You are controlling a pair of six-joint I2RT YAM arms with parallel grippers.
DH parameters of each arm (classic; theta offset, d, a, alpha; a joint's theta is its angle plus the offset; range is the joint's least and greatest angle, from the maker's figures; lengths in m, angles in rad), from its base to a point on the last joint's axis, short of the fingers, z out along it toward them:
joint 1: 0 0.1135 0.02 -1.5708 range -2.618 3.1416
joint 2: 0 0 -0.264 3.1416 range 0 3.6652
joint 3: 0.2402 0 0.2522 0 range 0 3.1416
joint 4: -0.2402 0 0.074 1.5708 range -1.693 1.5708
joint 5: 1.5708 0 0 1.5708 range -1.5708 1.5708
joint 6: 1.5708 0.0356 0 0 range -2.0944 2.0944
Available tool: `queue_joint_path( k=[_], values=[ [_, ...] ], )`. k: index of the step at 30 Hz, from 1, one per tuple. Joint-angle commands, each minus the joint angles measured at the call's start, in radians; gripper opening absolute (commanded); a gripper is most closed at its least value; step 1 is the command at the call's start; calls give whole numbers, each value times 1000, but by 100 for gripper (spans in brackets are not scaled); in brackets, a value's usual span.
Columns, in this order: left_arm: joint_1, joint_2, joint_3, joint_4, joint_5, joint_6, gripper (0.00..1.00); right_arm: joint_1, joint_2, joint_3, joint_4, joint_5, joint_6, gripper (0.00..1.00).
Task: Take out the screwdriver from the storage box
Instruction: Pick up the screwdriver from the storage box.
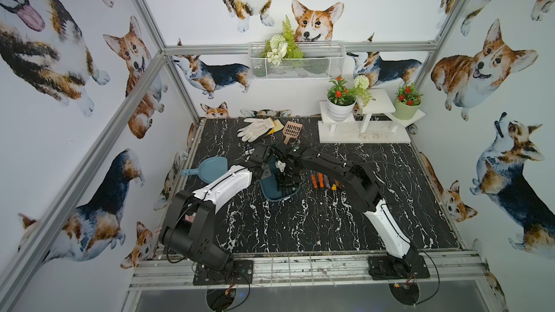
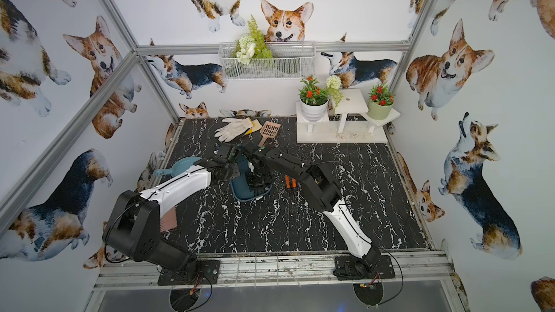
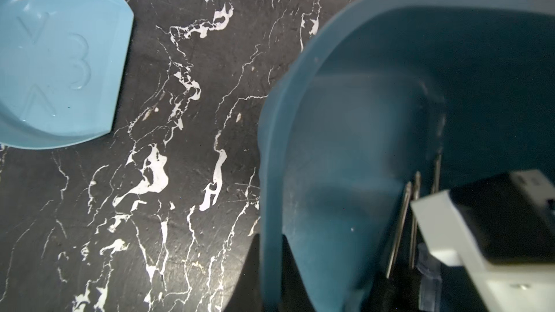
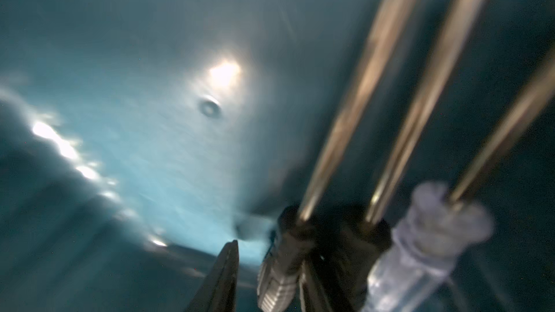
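Broadly, the black marble counter (image 1: pixel 300 229) spreads under the teal storage box (image 1: pixel 268 192). The left gripper (image 3: pixel 270 265) has its jaws clamped on the box's rim wall. The right gripper (image 1: pixel 286 186) reaches down inside the box; whether its jaws grip anything, I cannot tell. Three screwdrivers (image 4: pixel 428 85) lie inside the box, side by side, handles beside the right gripper.

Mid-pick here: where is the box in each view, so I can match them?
Both top views: box mid-scene, mostly covered, near end showing.
Left wrist: box close up, its rim and inner wall.
Right wrist: box fills the picture, inside only.
Landmark: scoop, beside the box in both top views and left wrist; absent from right wrist.
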Motion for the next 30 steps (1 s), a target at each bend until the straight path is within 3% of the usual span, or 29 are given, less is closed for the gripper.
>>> queue_joint_path(
  k=[1,4,9,14,30],
  values=[
    [-2,-3,5,40,17,0,0,1,24,-23,-46,106,-11,38],
    [-3,-5,3,40,17,1,0,1,17,-36,-41,115,-9,33],
    [-3,-6,3,37,13,1,0,1,-28,-81,9,120,-7,10],
    [-4,0,3,35,10,0,0,1,-93,-122,68,122,-12,0],
    [-2,28,14,26,8,-1,0,-17,-285,-211,131,156,-24,0]
  ],
)
